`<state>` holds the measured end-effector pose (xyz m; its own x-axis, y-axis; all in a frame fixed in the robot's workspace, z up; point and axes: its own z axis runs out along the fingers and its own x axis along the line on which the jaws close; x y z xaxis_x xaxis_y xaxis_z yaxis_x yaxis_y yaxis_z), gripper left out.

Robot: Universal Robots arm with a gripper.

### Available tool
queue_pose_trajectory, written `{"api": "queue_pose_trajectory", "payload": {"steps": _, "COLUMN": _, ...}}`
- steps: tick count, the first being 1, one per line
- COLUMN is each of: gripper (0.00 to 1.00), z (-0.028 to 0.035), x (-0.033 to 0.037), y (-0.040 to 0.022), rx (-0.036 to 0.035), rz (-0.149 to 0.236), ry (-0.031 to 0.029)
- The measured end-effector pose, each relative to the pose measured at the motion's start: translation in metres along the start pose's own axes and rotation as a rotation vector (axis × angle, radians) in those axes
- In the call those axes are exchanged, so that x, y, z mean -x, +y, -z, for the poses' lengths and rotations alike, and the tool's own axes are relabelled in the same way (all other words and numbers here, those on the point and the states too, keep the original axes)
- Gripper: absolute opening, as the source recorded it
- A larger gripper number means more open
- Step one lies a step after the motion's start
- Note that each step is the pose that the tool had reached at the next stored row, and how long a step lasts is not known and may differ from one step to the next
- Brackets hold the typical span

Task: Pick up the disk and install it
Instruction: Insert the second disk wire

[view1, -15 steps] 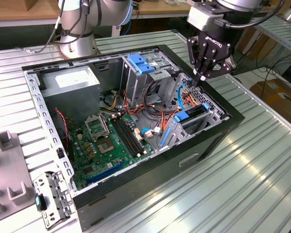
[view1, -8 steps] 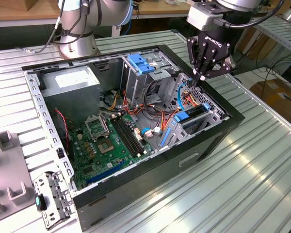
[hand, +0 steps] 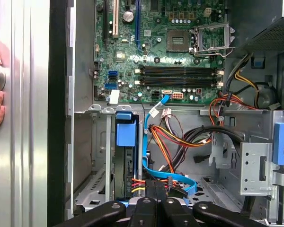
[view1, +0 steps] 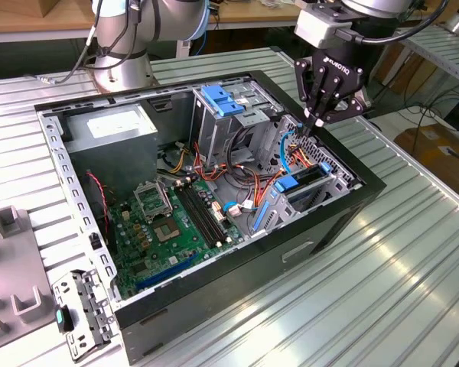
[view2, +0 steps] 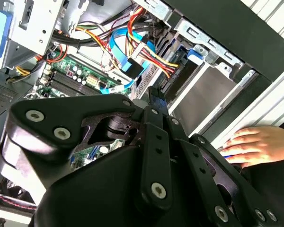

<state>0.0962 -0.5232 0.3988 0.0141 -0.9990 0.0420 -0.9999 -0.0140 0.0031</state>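
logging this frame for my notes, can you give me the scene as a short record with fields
setting: open computer case on a ribbed metal table
end effector: shut, poised over the drive bay end of the case
disk: blue carrier frame, standing on edge in the drive bay, apart from the end effector
motherboard: exposed on the case floor
hand: a person's, on the table beside the case

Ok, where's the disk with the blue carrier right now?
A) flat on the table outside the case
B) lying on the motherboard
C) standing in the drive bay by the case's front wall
C: the disk stands on edge in the drive bay, with the gripper just above the case there.
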Motion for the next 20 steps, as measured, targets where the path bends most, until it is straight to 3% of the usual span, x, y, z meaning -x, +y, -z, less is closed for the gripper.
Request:
{"api": "queue_pose_trajectory", "payload": {"steps": 3, "gripper": 0.11, "z": 0.0001, "x": 0.0016, "y": -0.0002, "rx": 0.0233, "rz": 0.001, "ry": 0.0005}}
{"api": "queue_pose_trajectory", "payload": {"steps": 5, "gripper": 0.11, "z": 0.0002, "x": 0.0047, "y": -0.0004, "rx": 0.0331, "rz": 0.001, "ry": 0.0073}}
{"api": "queue_pose_trajectory", "payload": {"steps": 8, "gripper": 0.11, "z": 0.0003, "x": 0.0104, "y": -0.0021, "rx": 0.0498, "rz": 0.002, "ry": 0.0300}}
{"api": "queue_pose_trajectory", "payload": {"steps": 9, "gripper": 0.11, "z": 0.0004, "x": 0.0132, "y": -0.0038, "rx": 0.0571, "rz": 0.001, "ry": 0.0523}}
{"api": "queue_pose_trajectory", "payload": {"steps": 10, "gripper": 0.11, "z": 0.0005, "x": 0.0151, "y": -0.0052, "rx": 0.0627, "rz": 0.001, "ry": 0.0638}}
{"api": "queue_pose_trajectory", "payload": {"steps": 12, "gripper": 0.11, "z": 0.0007, "x": 0.0206, "y": -0.0080, "rx": 0.0763, "rz": 0.002, "ry": 0.0783}}
{"api": "queue_pose_trajectory", "payload": {"steps": 20, "gripper": 0.11, "z": 0.0017, "x": 0.0430, "y": -0.0131, "rx": 0.1188, "rz": 0.004, "ry": 0.1047}}
